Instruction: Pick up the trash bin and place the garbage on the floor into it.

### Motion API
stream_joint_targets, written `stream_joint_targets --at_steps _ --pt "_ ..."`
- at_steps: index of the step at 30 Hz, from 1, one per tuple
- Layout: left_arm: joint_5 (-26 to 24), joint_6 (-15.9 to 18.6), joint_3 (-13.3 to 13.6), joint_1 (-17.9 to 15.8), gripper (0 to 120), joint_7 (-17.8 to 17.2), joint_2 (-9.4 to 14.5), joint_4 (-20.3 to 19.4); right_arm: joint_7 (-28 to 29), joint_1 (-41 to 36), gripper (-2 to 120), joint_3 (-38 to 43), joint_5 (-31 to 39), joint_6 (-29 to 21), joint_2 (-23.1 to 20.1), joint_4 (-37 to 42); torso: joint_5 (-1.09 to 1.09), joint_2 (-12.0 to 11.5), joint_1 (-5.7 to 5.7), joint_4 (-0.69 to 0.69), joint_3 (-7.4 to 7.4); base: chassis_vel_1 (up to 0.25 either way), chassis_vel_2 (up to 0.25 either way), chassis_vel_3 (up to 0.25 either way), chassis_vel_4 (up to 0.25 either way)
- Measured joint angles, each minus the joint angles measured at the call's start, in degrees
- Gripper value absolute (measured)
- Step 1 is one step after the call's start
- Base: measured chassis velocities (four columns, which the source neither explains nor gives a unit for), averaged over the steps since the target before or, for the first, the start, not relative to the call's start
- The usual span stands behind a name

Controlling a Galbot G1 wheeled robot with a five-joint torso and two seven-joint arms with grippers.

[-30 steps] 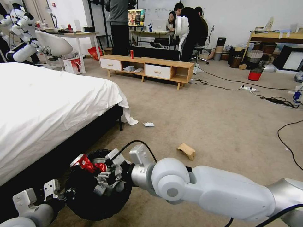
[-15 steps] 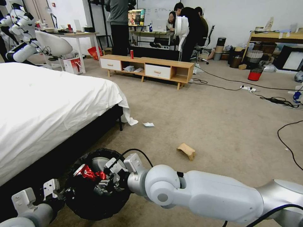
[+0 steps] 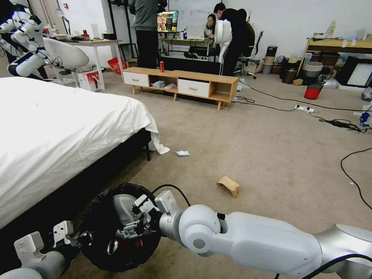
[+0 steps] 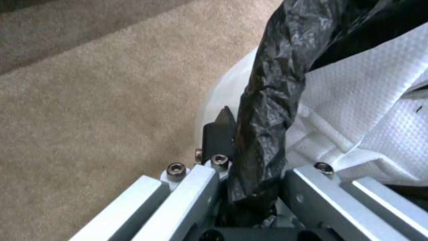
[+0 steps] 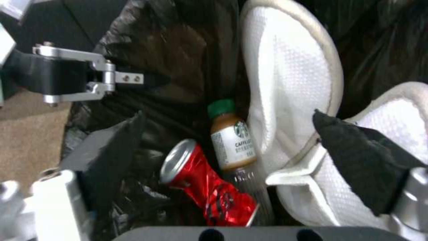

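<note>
Carpet floor [image 3: 271, 155]: L hand [image 4: 249, 174] clenched on trash bin [image 3: 97, 248] rim; R hand [image 5: 232, 150] released above; crushed can [image 5: 207, 187], bottle [image 5: 232, 140] cap-up inside.

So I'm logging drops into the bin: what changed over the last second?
The right gripper, over the trash bin, let go of the crushed red can; its fingers are now open, and the can lies inside beside the green-capped bottle. The left gripper stayed clamped on the bin's rim. The cardboard piece and paper scrap stayed on the floor.
</note>
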Motion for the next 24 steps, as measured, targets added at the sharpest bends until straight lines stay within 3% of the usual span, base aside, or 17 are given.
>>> stream_joint_targets --at_steps 15,24 --pt "0.27 0.01 -0.07 0.06 0 -0.04 0.23 1.06 -0.15 -0.11 100 5.59 -0.06 1.35 -3.39 4.73 0.00 0.00 0.00 0.00 0.00 0.000 0.000 0.000 0.000" --pt "0.49 0.00 -0.05 0.12 0 -0.04 0.58 2.17 -2.00 -2.16 100 17.24 0.84 3.93 -8.18 9.91 0.00 0.01 0.00 0.01 0.00 0.000 0.000 0.000 0.000"
